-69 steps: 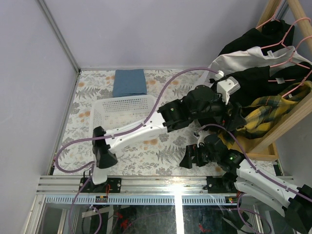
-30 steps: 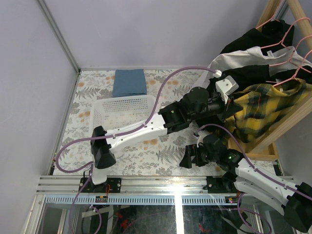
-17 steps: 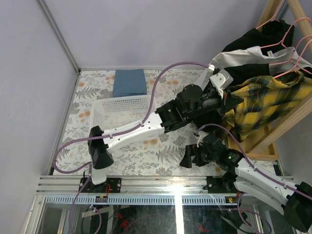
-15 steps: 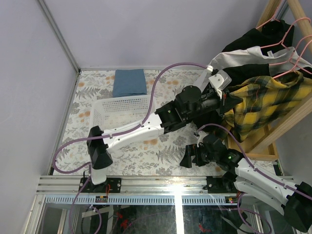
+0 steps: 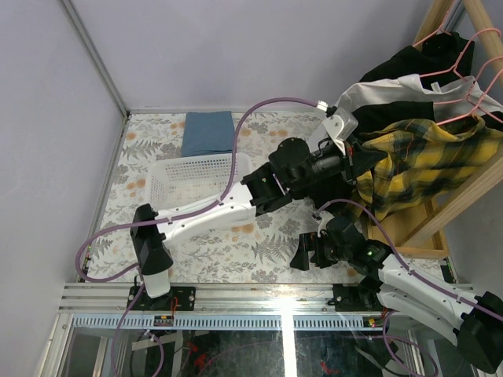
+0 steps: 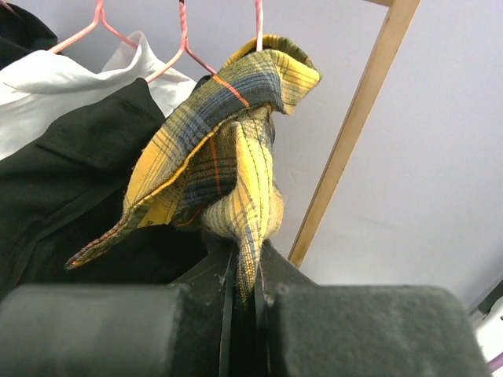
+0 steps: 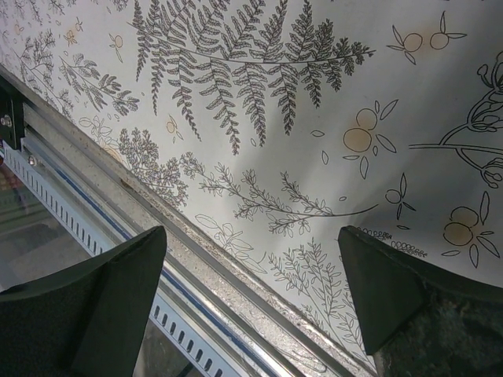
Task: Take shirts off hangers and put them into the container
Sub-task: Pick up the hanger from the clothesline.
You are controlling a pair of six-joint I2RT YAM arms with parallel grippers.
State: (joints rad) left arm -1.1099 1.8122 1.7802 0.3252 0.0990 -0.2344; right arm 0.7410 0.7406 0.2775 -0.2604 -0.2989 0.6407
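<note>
On my overhead feed, the counter (image 5: 267,243) wears a pale covering printed with ferns and small orange fruit. A folded blue cloth (image 5: 209,132) lies flat at its far edge, near the grey wall (image 5: 236,55). A slanted wooden rack beam (image 5: 460,206) rises on the right, over a wooden tray (image 5: 431,251). An aluminium rail (image 5: 259,294) runs along the near edge.

Your left arm (image 5: 212,216) stretched far forward-right; left gripper (image 6: 240,292) raised, jaws pinched tight on plaid shirt (image 6: 236,157). Your right arm (image 5: 416,287) folded low; right gripper (image 7: 251,259) spread wide, empty.
</note>
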